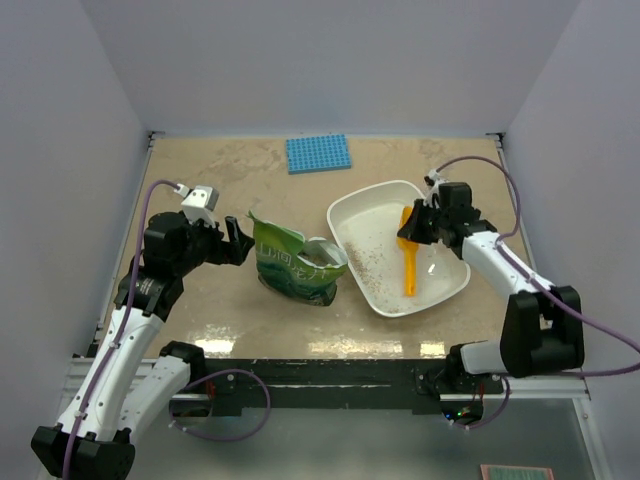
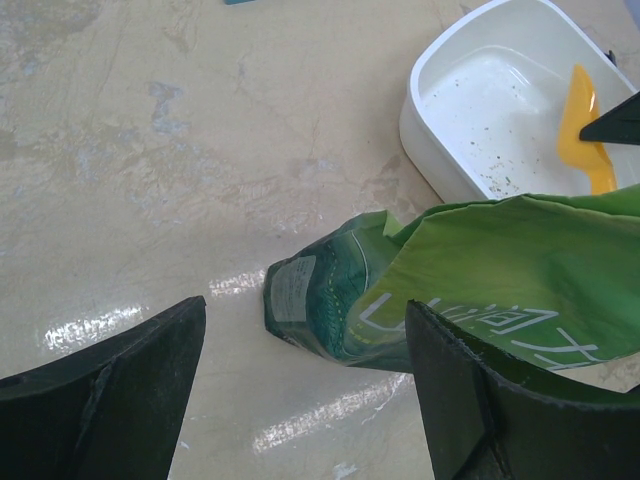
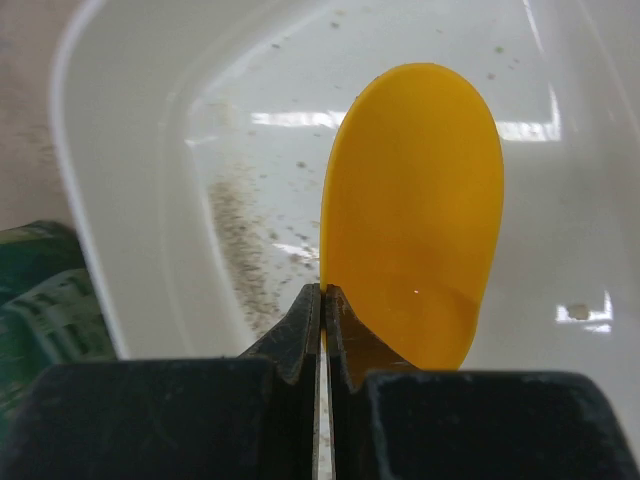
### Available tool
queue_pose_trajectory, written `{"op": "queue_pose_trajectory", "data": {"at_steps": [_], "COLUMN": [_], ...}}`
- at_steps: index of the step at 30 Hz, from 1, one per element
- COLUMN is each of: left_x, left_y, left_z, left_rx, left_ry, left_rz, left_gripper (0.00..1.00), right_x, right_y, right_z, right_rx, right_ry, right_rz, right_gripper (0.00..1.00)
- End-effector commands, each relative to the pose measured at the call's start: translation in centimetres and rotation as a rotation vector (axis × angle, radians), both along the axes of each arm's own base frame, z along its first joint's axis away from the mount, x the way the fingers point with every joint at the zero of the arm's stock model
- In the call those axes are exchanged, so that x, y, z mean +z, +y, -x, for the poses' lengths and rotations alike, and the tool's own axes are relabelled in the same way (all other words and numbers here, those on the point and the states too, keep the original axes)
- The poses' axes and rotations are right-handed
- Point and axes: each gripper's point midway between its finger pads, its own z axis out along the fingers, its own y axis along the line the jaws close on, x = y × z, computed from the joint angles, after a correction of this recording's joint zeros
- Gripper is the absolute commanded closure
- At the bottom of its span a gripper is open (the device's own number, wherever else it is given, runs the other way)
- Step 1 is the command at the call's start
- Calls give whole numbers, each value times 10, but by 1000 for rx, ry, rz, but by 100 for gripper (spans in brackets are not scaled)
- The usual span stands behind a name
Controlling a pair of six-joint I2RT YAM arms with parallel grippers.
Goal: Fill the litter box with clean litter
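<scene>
The white litter box stands right of centre on the table. Only a thin scatter of clean litter lies on its floor, seen close up as a grey-beige streak. An orange scoop is held up over the box floor, its bowl towards the far end. My right gripper is shut, its tips pinching the thin edge of the scoop's bowl. A crinkly green litter bag lies left of the box with its mouth towards it. My left gripper stands open at the bag's left end, touching nothing.
A blue studded mat lies flat at the back of the table. The litter box sits close beside the bag's open end. Grey walls close in the table on three sides.
</scene>
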Motion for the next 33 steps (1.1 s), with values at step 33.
{"op": "queue_pose_trajectory", "data": {"at_steps": [33], "left_x": [163], "left_y": [-49], "left_z": [16], "left_rx": [-271], "left_ry": [-70], "left_rz": [175], "left_gripper": [15], "right_x": [292], "right_y": [163], "right_z": [89], "right_rx": [821], "right_ry": [-688], "right_rz": [-72], "right_gripper": [100]}}
